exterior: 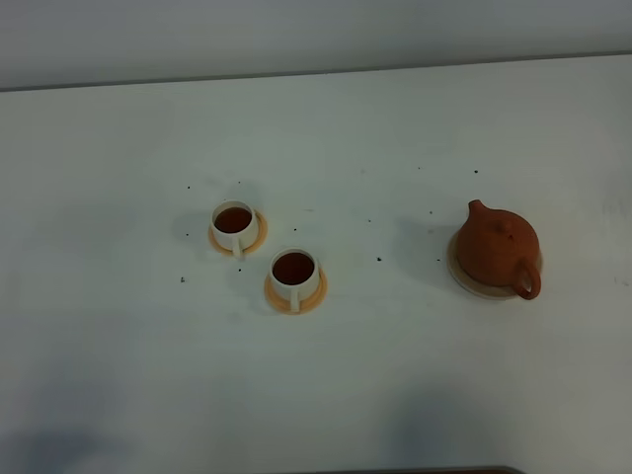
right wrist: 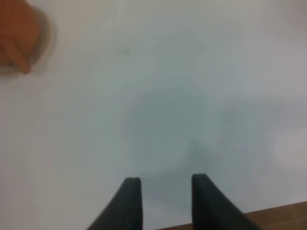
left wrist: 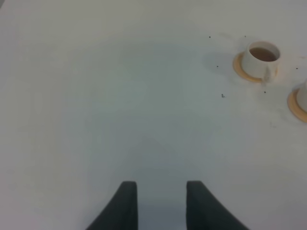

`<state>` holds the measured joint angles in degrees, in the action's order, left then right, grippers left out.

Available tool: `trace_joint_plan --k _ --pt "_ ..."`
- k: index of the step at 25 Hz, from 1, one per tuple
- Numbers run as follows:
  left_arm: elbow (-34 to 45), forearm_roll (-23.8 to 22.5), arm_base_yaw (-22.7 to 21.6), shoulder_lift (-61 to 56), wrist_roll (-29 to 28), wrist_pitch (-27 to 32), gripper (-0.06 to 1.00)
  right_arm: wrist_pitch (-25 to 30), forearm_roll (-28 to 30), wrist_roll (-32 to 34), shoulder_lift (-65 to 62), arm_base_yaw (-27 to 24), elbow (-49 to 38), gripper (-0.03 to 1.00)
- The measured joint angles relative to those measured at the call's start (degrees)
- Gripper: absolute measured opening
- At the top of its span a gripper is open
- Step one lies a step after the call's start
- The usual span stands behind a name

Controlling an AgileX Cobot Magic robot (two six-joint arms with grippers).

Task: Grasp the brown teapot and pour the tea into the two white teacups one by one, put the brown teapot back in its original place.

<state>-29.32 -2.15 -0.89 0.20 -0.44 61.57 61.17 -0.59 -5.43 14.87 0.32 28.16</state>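
The brown teapot [exterior: 497, 248] sits upright on a round pale tan plate [exterior: 462, 276] on the right side of the white table [exterior: 326, 385], lid on, its spout toward the far edge and its loop handle toward the near edge. Well apart from it, left of the middle, stand the two white teacups, each on a small orange saucer and each holding dark reddish tea: the far cup [exterior: 234, 223] and the near cup [exterior: 293, 272], just beside each other but not touching. Small dark specks dot the table around them. The left tool [left wrist: 161, 203] hangs over bare table with its dark fingers apart and nothing between them. The right tool [right wrist: 166, 201] is likewise parted and empty, with the blurred teapot off at the edge of its wrist view.
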Motion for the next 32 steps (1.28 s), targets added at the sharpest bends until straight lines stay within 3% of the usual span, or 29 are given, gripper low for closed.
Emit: trace_joint_plan --k 32 --pt "0.0 0.0 0.0 0.0 0.1 0.0 0.25 0.0 0.0 0.1 -14.4 -0.6 0.0 0.24"
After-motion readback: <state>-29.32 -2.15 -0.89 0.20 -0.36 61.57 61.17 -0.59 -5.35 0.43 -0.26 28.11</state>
